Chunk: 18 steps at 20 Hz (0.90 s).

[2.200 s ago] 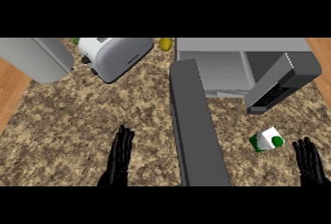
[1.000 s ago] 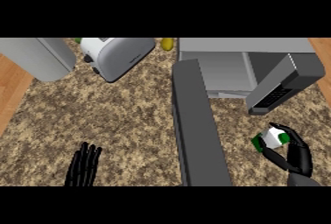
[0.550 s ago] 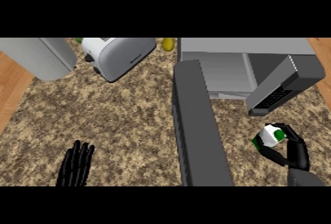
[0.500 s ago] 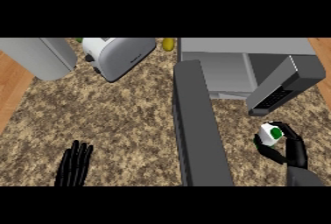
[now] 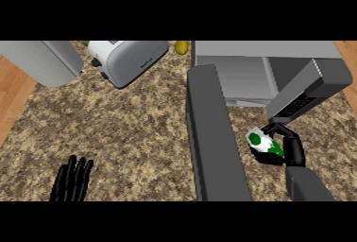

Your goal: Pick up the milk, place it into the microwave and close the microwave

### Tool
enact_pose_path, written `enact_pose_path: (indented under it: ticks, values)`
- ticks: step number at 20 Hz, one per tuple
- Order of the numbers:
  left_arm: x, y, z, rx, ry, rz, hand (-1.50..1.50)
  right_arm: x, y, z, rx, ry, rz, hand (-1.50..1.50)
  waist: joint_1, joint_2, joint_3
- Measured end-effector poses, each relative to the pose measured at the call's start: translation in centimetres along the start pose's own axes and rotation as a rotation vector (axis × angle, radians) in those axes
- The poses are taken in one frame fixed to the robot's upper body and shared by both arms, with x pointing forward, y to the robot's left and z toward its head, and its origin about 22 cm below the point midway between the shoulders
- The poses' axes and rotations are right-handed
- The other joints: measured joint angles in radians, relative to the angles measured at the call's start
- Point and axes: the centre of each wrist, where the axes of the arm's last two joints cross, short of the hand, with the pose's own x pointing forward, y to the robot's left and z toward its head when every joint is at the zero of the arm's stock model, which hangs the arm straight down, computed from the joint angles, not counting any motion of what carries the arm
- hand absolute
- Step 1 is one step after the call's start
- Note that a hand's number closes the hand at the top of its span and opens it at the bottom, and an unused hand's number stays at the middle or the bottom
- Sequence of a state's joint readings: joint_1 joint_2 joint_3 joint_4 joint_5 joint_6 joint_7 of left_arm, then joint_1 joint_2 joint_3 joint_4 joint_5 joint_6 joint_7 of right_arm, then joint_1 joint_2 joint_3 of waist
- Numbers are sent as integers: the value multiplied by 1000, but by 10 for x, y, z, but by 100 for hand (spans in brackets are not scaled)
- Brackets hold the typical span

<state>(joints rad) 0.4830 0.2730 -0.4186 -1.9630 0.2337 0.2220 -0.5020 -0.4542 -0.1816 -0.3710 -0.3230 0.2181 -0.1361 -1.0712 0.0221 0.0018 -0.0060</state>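
right robot hand: fingers curled round milk, right centre | left robot hand: fingers straight, lower left | risk: milk may clip microwave frame and tilt

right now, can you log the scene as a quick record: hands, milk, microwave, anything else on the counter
right hand: curled round the milk, right of the microwave door
milk: white and green carton, outside the microwave, in front of its opening
microwave: door open, swung toward the robot
left hand: open, resting at the lower left edge
also on counter: toaster, left of the microwave
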Motion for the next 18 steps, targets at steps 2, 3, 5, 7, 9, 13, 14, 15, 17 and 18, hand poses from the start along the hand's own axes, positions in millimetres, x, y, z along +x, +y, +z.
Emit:
enact_pose_path:
  ticks: [2, 3, 5, 7, 9, 13, 14, 15, 17, 18]
  values:
    - [-1, 6, -2, 2, 6, -1, -150, 4, 9, -7, 14, -16, -38, 150, -2, 1, 2]
    - [-3, 5, -2, 5, 6, 1, -150, 3, 15, -3, 21, -16, -58, 150, -4, 1, 3]
    - [-1, 5, 1, 9, 8, 1, -150, 6, 22, -7, 36, -32, -91, 150, -7, -1, 4]
    - [-4, 10, 4, 13, 10, -2, -150, 9, 34, -7, 51, -44, -119, 150, -10, -2, 5]
    - [-5, 12, 5, 20, 16, -3, -150, 11, 43, -4, 57, -53, -142, 150, -12, -2, 5]
    - [-7, 21, 11, 27, 20, -2, -150, 23, 61, -13, 60, -95, -161, 150, -17, -4, 6]
    - [-9, 22, 13, 26, 19, -3, -150, 26, 64, -14, 54, -104, -157, 150, -18, -4, 6]
    - [-10, 25, 11, 31, 21, -5, -150, 31, 67, -19, 51, -113, -143, 150, -19, -4, 5]
    - [-10, 30, 11, 32, 22, -6, -150, 39, 68, -29, 33, -123, -121, 150, -20, -5, 5]
    - [-10, 32, 9, 33, 25, -7, -150, 42, 70, -32, 28, -127, -108, 150, -19, -4, 5]
